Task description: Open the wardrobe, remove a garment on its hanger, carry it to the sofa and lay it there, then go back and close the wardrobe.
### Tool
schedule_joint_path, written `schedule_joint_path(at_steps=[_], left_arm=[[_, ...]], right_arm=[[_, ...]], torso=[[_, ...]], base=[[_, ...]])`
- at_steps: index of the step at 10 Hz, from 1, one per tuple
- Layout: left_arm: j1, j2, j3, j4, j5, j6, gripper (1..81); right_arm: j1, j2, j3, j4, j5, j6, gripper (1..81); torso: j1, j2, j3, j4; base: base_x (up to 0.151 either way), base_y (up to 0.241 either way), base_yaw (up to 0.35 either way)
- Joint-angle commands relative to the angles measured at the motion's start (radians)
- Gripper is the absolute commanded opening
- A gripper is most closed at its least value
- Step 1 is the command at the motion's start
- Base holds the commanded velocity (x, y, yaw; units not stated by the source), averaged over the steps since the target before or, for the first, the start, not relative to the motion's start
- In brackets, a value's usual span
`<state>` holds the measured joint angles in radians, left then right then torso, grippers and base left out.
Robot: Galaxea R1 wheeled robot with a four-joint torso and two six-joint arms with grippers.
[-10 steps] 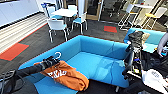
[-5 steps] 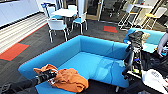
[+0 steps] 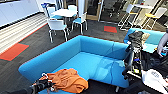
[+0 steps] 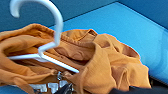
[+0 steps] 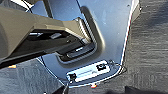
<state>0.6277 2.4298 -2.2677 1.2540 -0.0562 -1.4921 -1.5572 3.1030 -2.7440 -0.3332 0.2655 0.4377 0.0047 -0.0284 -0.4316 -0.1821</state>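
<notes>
- Hoodie, burnt-orange cotton (image 3: 67, 80), lies crumpled on the big bright blue sofa's (image 3: 95, 47) seat, thin white hanger (image 4: 53, 37) atop.
- Left gripper (image 3: 43, 85) beside it; fingers' state I cannot tell.
- Better to lift away gently, avoiding snagging the hook.

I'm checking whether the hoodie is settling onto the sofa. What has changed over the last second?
The orange hoodie has sunk from a raised bundle into a flatter heap on the sofa seat. The left gripper remains beside it near the white hanger; whether it has let go is unclear. Sofa, chairs and table look unchanged.
</notes>
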Motion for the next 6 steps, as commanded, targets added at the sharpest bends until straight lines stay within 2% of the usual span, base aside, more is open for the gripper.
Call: schedule_joint_path(at_steps=[1, 4, 6], left_arm=[[-0.053, -0.030, 0.002, 0.096, 0.004, 0.013, 81.1], [0.144, -0.031, -0.035, 0.181, -0.011, 0.012, 81.1], [0.310, 0.020, -0.104, 0.295, -0.103, 0.016, 81.1]], right_arm=[[-0.024, 0.001, 0.001, -0.004, -0.057, -0.002, 81.1], [-0.018, 0.002, 0.000, -0.001, -0.057, 0.000, 81.1], [-0.007, 0.004, 0.001, -0.001, -0.060, 0.000, 81.1]], torso=[[0.000, 0.000, 0.000, 0.000], [0.000, 0.000, 0.000, 0.000], [0.000, 0.000, 0.000, 0.000]], base=[[0.000, 0.000, 0.000], [0.000, 0.000, 0.000], [0.000, 0.000, 0.000]])
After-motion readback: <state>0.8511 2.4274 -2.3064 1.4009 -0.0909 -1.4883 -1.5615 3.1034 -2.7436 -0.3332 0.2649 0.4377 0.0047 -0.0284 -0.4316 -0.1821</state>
